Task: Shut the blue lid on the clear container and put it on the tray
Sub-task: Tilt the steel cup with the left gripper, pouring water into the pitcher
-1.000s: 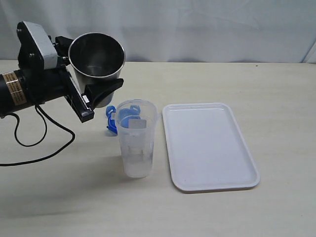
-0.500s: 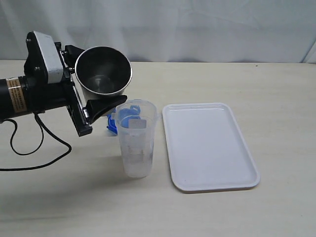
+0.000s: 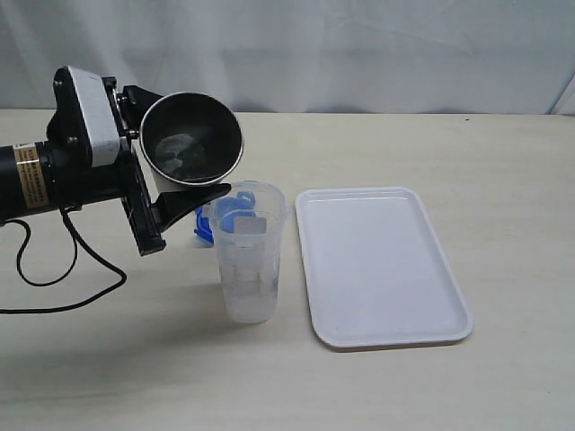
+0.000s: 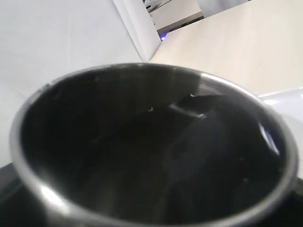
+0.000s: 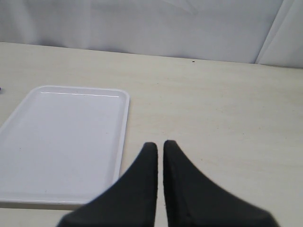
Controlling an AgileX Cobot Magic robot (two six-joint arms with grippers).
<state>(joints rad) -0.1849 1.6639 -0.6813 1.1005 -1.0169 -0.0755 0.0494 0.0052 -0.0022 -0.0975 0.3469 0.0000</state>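
My left gripper (image 3: 177, 151) is shut on a steel cup (image 3: 190, 139) and holds it tipped, mouth toward the camera, just above and left of the clear container (image 3: 249, 265). That container stands upright and uncovered on the table. The blue lid (image 3: 203, 226) lies on the table behind it, partly seen through its wall. The white tray (image 3: 382, 265) lies flat to the right with nothing on it. In the left wrist view the cup's dark inside (image 4: 151, 151) fills most of the frame and hides most of the fingers. My right gripper (image 5: 160, 144) is shut and hovers over the table beside the tray (image 5: 61, 142).
A black cable (image 3: 63, 269) loops on the table under the left arm. A white curtain backs the far edge of the table. The right arm does not show in the exterior view.
The left arm has moved the steel cup right and lower, toward the clear container's rim, and tipped it further. Container, lid and tray have stayed put.
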